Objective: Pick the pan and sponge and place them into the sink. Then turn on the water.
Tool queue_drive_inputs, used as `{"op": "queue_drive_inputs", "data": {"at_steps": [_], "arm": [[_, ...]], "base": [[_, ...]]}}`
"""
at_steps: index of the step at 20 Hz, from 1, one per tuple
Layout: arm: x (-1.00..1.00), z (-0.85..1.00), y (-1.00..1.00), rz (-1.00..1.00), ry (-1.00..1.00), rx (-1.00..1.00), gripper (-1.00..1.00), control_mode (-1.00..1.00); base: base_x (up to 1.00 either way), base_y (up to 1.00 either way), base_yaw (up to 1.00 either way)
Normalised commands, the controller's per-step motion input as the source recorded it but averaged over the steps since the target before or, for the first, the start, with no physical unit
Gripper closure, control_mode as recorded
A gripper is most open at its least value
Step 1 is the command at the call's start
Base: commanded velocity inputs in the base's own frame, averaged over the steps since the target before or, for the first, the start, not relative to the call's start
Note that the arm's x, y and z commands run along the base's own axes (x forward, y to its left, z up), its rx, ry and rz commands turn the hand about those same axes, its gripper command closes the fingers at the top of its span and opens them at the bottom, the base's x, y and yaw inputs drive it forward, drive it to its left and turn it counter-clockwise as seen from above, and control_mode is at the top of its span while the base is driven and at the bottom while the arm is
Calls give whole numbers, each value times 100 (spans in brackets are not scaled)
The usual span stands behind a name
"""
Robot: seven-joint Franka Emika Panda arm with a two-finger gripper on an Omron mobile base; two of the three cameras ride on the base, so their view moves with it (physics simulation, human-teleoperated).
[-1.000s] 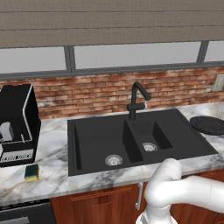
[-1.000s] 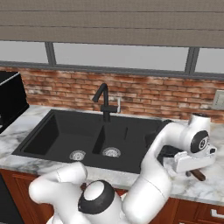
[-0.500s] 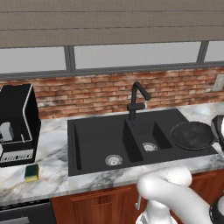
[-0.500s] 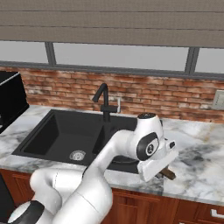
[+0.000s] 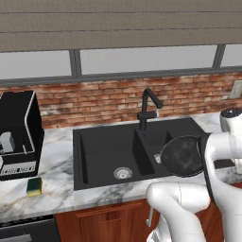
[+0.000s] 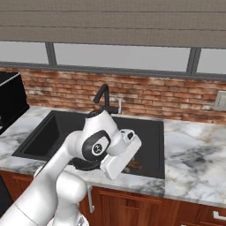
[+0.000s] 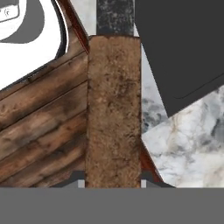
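The black pan (image 5: 182,155) hangs tilted over the right basin of the black sink (image 5: 101,152), its speckled inside facing the left base camera. My gripper (image 7: 111,183) is shut on the pan's brown handle (image 7: 113,109); the handle (image 6: 133,165) also peeks out under my hand in the right base view, over the sink's front rim (image 6: 145,170). A dark edge of the pan (image 6: 82,166) shows below my wrist. The yellow and green sponge (image 5: 34,186) lies on the marble counter left of the sink, near the front edge. No water runs from the faucet (image 5: 148,107).
A black box-shaped appliance (image 5: 17,134) stands on the counter at the far left. A brick wall and window run behind the sink. A wall outlet (image 6: 219,100) sits at the right. Bare marble counter (image 6: 194,150) lies right of the sink.
The arm has swung left with the pan, carrying it from the counter at the right to above the right basin. The sponge has not moved.
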Motion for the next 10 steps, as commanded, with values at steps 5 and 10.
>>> {"op": "queue_drive_inputs", "data": {"at_steps": [5,10], "arm": [[5,34,99,10,0,0,100,-100],[32,10,99,0,2,0,100,-100]], "base": [[0,0,0],[0,0,0]]}}
